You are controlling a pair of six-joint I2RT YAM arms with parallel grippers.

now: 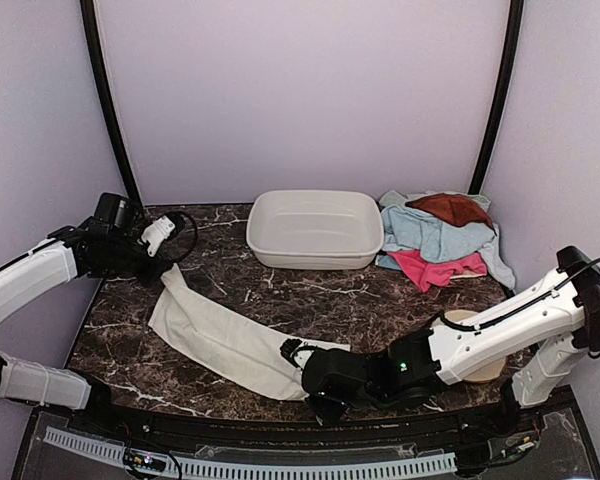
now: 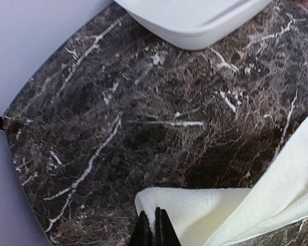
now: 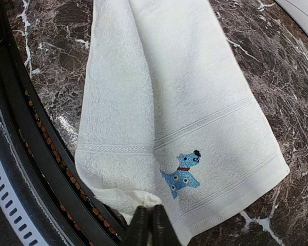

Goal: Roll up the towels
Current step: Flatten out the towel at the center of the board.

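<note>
Left gripper (image 2: 153, 226): fingers are closed together, with no gap to speak of, at the far corner of the towel (image 1: 220, 335). Cloth is caught between them.

Towel: cream, folded lengthwise, stretched diagonally from far-left to near-centre, its far-left end lifted off the table. It is not yet rolled. The basin (image 1: 315, 262) stands behind it, apart from it.

Right gripper (image 3: 149, 221): fingers are slightly open and opening at the near hem, which bunches at the tips. The pile (image 1: 435, 235) of other towels lies at the far right, untouched. The disc (image 1: 488, 372) sits under the right arm.

Hazards:
- The right fingers are at only a small bunch of hem. It may slip when the roll starts.
- The near end lies just beside the front rail (image 3: 41, 154). A pull toward the bases could drag cloth over the edge.
- If the left fingers let go, the towel will probably slide rather than roll.
- The uneven fold could skew the roll.
- A right arm sweep could shift the disc.

View differences:
- Top view only: the towel's full lay, the pile and the disc. The jaws are not resolved.
- Left wrist only: the far corner and the closed fingers.
- Right wrist only: the blue dog mark (image 3: 180, 174), the fold line and the bunched hem.
</note>
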